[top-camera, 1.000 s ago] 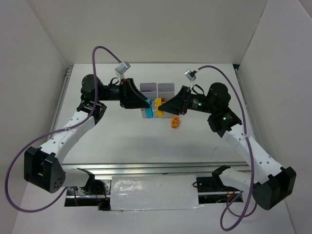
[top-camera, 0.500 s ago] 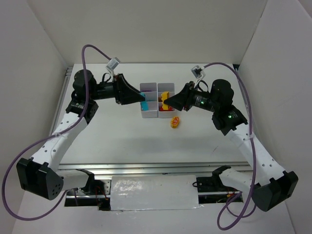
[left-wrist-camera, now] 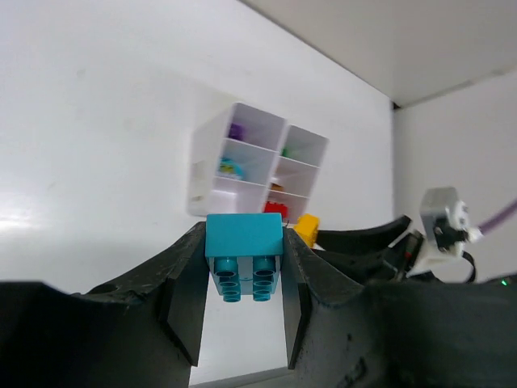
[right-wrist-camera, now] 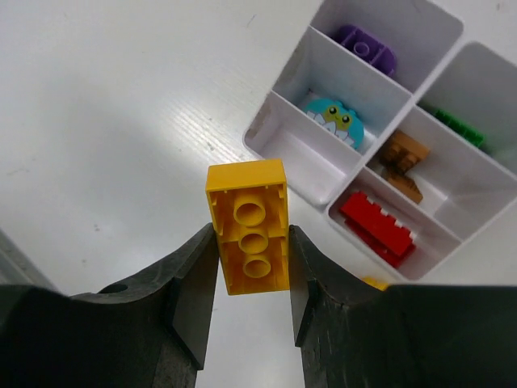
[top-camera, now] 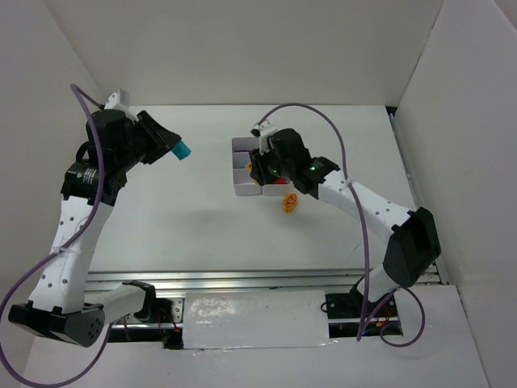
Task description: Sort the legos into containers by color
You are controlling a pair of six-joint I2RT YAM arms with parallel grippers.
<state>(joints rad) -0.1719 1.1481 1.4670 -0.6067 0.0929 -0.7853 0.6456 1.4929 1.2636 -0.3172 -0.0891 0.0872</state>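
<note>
Glossy plastic teal brick and yellow brick, smooth white plastic containers, matt black fingers

From above, the right arm covered most of the right column of the containers, and the yellow brick clamped in the right gripper was partly in sight at its left. The orange piece just near of the block was too small to show its print clearly. At the right wrist the picture's right edge cut off the far-right compartments, a wall hid part of the green brick, and a finger hid most of a yellow sliver. At the left wrist the compartments' contents were blurred specks, and the left gripper covered both flanks of the teal brick.
</note>
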